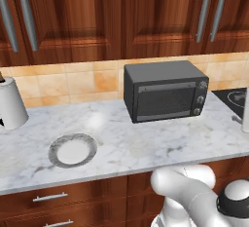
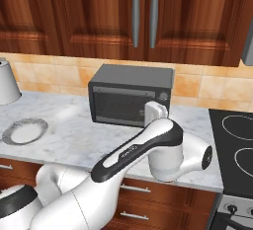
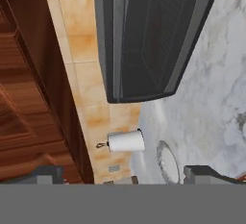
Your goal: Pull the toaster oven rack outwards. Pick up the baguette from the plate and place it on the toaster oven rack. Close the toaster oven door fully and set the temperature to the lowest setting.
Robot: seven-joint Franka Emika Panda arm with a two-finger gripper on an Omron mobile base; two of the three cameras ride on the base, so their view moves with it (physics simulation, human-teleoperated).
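The dark grey toaster oven (image 1: 164, 92) stands at the back of the marble counter, its knobs (image 1: 200, 98) on the right panel. The toaster oven door (image 3: 153, 35) is shut, with its bar handle (image 1: 165, 85) along the top edge. The toaster oven rack is behind the door. To the oven's front left lies the round plate (image 1: 54, 154), its white centre bare. The baguette is out of view. My gripper (image 3: 126, 175) is open with nothing between its fingers, rolled sideways, a short way in front of the oven. In the right base view my arm (image 2: 138, 150) covers the oven's lower right corner.
A white paper towel roll stands at the counter's far left against the tiled wall. A black stovetop (image 2: 234, 147) adjoins the counter on the right. Wooden cabinets (image 1: 121, 11) hang above the oven, and drawers (image 1: 51, 198) run below the counter's front edge.
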